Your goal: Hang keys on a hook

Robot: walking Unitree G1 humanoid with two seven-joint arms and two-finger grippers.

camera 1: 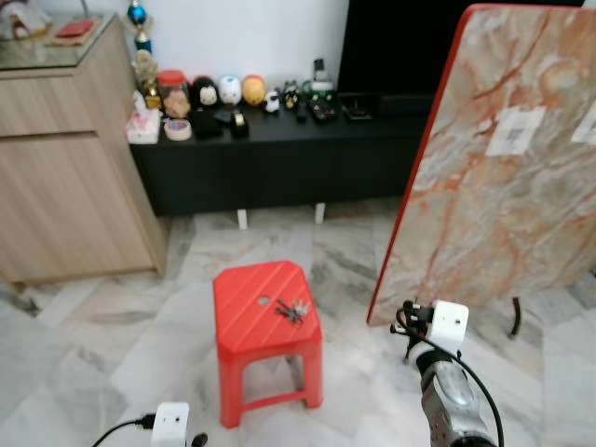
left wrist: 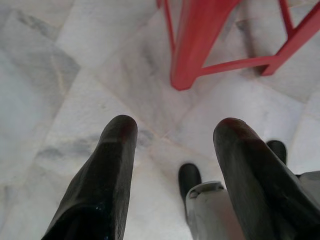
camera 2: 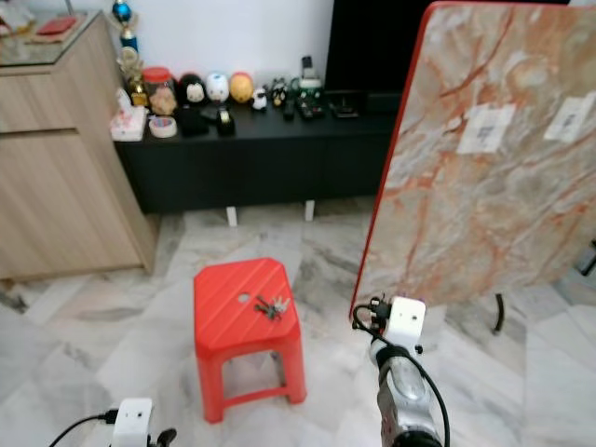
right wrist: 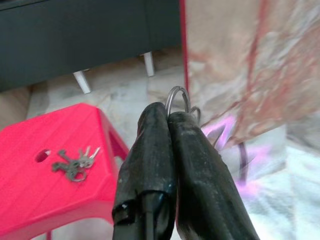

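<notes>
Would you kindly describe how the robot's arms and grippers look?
The right arm is silver metal with a white box at the wrist and black cables looping off it. The left arm shows the same white box and cable. Both grippers have long, rounded, glossy black fingers.

A bright red plastic stool (camera 1: 265,321) with diagonal ribbing is seen on pale grey-veined white marble floor tiles (camera 1: 112,354). To the right, a red-edged tabletop (camera 1: 494,168) is patterned in beige-and-orange marbling; far behind, a matte black low cabinet (camera 1: 279,154) is seen.

Glossy red plastic stool (camera 1: 265,307), dull metal keys (camera 1: 291,310), polished marble floor (camera 1: 112,345)
</notes>
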